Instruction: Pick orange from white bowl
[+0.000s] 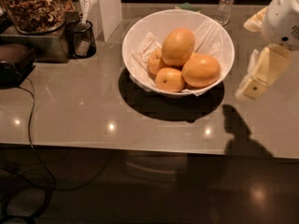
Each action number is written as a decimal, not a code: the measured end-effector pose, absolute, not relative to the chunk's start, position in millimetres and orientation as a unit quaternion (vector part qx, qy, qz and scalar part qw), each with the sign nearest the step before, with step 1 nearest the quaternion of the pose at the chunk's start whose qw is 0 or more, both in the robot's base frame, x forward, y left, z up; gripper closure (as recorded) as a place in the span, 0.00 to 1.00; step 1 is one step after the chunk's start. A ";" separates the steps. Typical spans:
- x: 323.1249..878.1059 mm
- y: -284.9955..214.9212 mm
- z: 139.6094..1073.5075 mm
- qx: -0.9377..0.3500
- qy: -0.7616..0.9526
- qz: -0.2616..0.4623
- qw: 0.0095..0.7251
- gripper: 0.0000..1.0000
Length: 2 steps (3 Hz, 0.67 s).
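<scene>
The white bowl, lined with crumpled white paper, stands on the grey counter at centre back. The large round orange lies in its right front part. It leans against a taller egg-shaped yellow-orange fruit and sits beside two smaller oranges. My gripper hangs at the right edge of the view, above the counter, to the right of the bowl and apart from it. Its cream fingers are spread open and hold nothing.
A glass jar of nuts on a metal box, a black cup and a white block stand at the back left. A water bottle stands behind the bowl. A black cable crosses the left counter. The counter's front edge runs below.
</scene>
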<state>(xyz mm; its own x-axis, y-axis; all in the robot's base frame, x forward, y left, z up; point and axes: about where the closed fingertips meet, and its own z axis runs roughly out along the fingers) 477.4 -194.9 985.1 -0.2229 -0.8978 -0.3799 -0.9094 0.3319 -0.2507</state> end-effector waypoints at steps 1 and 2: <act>505.5 -187.1 991.4 -0.564 0.779 0.046 0.272 0.00; 506.8 -186.1 992.1 -0.564 0.778 0.048 0.274 0.00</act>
<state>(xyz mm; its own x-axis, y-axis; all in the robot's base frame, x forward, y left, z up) 506.8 -186.1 992.1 -0.2145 -0.8503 -0.4806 -0.9031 0.3600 -0.2340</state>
